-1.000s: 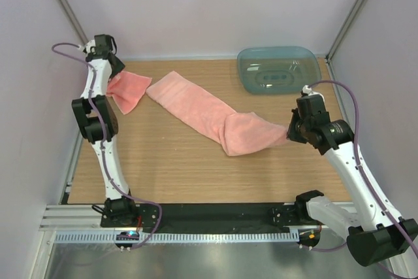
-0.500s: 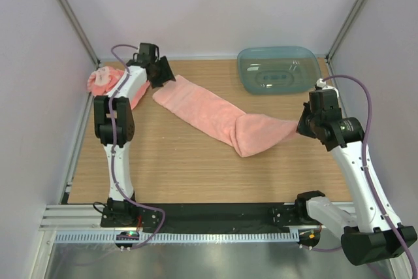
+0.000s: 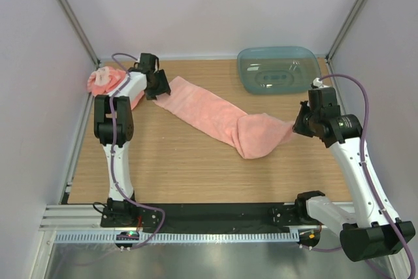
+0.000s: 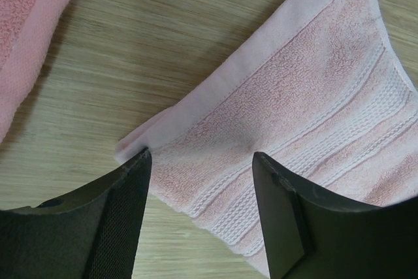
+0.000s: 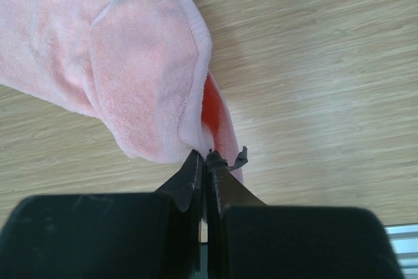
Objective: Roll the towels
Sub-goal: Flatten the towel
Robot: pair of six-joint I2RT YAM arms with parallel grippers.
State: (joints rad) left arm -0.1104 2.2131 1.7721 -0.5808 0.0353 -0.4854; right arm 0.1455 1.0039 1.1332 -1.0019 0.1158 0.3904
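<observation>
A long towel (image 3: 215, 117) is seen laid diagonally across the wooden table (image 3: 170, 168), from the far left towards the right of centre, where its right end is doubled over into a thick fold. That folded end is pinched by the right gripper (image 3: 299, 125). In the right wrist view the jaws of the right gripper (image 5: 208, 156) are pressed together on a thin edge of the long towel (image 5: 144, 76), and the cloth is lifted a little at that point. The left gripper (image 3: 159, 88) is held low over the towel's far-left end with its jaws well apart and nothing grasped. In the left wrist view the hemmed corner of the long towel (image 4: 313, 115) is framed between the two fingers of the left gripper (image 4: 201, 161); whether the cloth is touched cannot be told. A second towel (image 3: 104, 82) is bunched at the table's far-left corner, behind the left arm, and its edge (image 4: 26, 24) is glimpsed beside the corner of the first. A translucent blue-green tub (image 3: 278, 68) is set at the far right, apart from both towels.
</observation>
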